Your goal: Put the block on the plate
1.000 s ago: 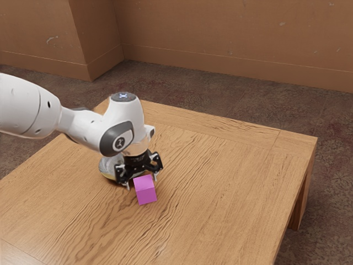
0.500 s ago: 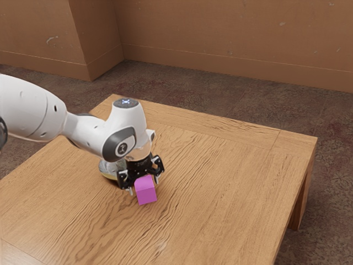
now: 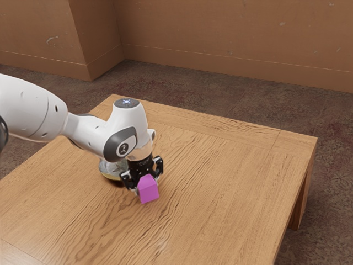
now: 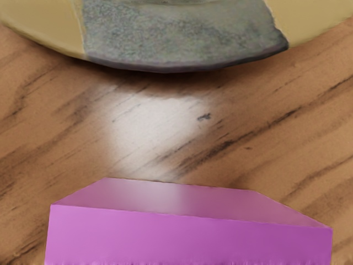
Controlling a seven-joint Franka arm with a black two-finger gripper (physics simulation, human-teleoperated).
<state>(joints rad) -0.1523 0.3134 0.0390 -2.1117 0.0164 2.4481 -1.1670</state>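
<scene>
The task was part-way done: the magenta block [image 3: 148, 190] appeared to be grasped, but it was not on the plate [image 3: 111, 175]. It sat at the gripper [image 3: 146, 184], just beside the plate and apart from it, on the side toward the exterior view's right. The gripper's fingers had closed in on the block from two sides and seemed to hold it between them. Whether its underside was clear of the table [image 3: 226, 193] I could not tell. Left to do, as I judged it, were a lift above the rim, a short carry across, a lowering and a release.

The arm [image 3: 88, 131] reached in from the exterior view's left, its wrist bent so that the hand pointed down, low over the table.
</scene>
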